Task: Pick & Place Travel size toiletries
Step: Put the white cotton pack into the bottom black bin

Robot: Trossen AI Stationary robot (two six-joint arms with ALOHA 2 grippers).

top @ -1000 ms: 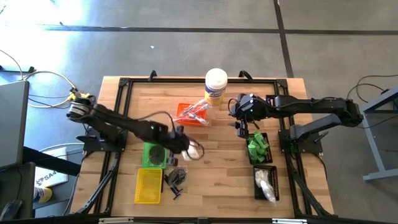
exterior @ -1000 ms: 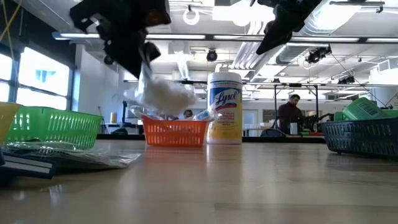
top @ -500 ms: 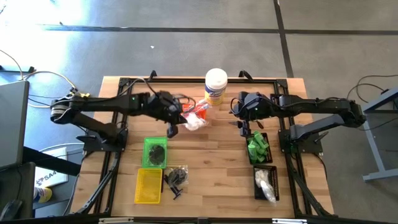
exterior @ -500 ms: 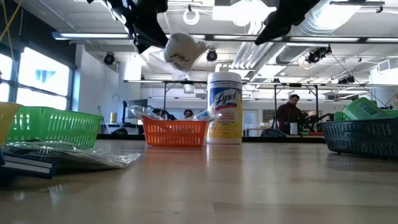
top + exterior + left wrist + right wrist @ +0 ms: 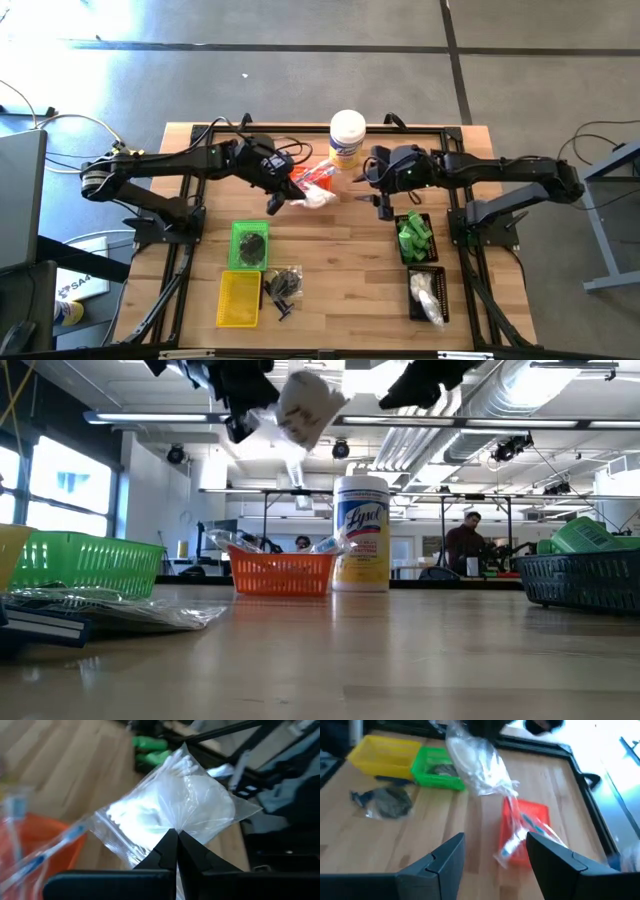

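Observation:
A clear bag of white fluffy bits [image 5: 318, 198] [image 5: 305, 408] hangs high over the table, by the near edge of the orange tray [image 5: 303, 179]. My left gripper [image 5: 289, 197] [image 5: 176, 834] is shut on it. My right gripper [image 5: 368, 185] [image 5: 495, 851] stands open in the air to the right of the bag, pointing toward it with nothing between its fingers. The orange tray holds thin clear-wrapped sticks [image 5: 522, 827]. Green bottles [image 5: 414, 237] fill a black tray at the right. More white bags [image 5: 427, 295] lie in the black tray nearer the front. My left gripper pinches the bag's clear plastic edge [image 5: 172, 826] between its two shut fingertips. The fingers come from the table's left, slanting down. The bag spreads out beyond the fingertips, lifted clear of the table and trays.
A white canister with a yellow label [image 5: 347, 137] stands at the far middle. A green tray [image 5: 249, 245] and a yellow tray [image 5: 239, 298] sit near left. A clear bag of black pieces [image 5: 283, 285] lies beside them. Bare wood lies between the two arms.
My left gripper has carried the bag up and toward the far edge, from beside the green tray to the orange tray's near edge, rolling as it went; it stays shut. My right gripper has shifted slightly toward the left and tipped, still open.

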